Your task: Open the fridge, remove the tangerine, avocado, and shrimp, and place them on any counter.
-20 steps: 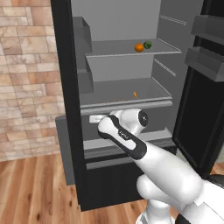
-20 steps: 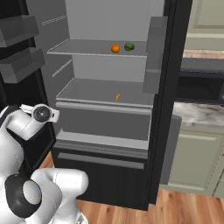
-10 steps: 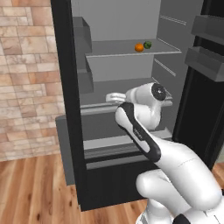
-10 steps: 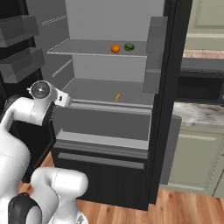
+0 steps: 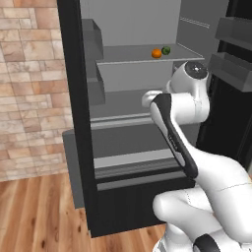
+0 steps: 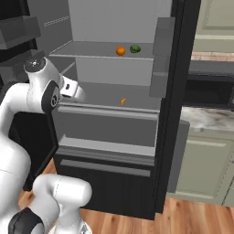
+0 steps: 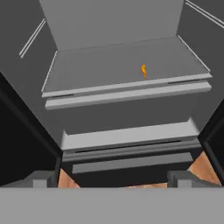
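Note:
The fridge stands with both doors open, its grey shelves showing. On the upper shelf the round orange tangerine sits just left of the dark green avocado. The thin orange shrimp lies on the middle shelf near its front edge. My gripper hovers in front of the middle shelf, left of the shrimp and apart from it. It is open, its fingertips set wide with nothing between them. In the left base view my arm hides the shrimp.
Door bins hang on the right fridge door, others on the left door. A marbled counter over green cabinets lies right of the fridge, with a black microwave above it. A brick wall is left of the fridge. The bottom drawer is shut.
My arm has risen from the lower drawer level to the middle shelf, and the hand has swung right, toward the fridge interior. The jaws have stayed open. The food has not moved.

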Controlling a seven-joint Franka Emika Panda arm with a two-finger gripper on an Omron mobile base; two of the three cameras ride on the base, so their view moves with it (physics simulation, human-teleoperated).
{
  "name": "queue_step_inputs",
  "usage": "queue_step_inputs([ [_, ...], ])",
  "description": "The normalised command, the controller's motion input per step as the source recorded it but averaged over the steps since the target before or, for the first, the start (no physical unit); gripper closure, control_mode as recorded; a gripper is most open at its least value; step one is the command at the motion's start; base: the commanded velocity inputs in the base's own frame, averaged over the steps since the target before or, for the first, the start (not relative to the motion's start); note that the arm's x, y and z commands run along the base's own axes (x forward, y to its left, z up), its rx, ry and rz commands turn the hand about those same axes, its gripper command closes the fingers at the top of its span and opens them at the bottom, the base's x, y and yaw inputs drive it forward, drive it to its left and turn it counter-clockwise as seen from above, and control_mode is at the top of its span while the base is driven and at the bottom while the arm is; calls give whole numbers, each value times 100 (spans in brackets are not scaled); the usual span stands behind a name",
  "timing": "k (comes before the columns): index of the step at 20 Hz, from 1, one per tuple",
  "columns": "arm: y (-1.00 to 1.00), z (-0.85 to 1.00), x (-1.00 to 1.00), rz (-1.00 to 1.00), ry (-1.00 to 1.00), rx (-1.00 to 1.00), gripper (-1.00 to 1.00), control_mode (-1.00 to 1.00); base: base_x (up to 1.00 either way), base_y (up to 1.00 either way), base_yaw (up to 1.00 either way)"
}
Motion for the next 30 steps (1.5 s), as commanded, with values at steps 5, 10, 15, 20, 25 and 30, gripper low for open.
queue_step_inputs([
  [5,-42,-38,-98,-5,9,-1,-100,-100,0,0,0],
  [10,-37,-7,-56,-1,10,1,-100,-100,0,0,0],
  [15,-3,-4,-8,0,5,0,-100,-100,0,0,0],
  [20,0,0,15,-3,5,0,-100,100,15,0,-2],
  [25,0,0,0,0,0,0,-100,100,100,0,-13],
  [30,0,0,0,0,0,0,-100,100,100,0,-12],
])
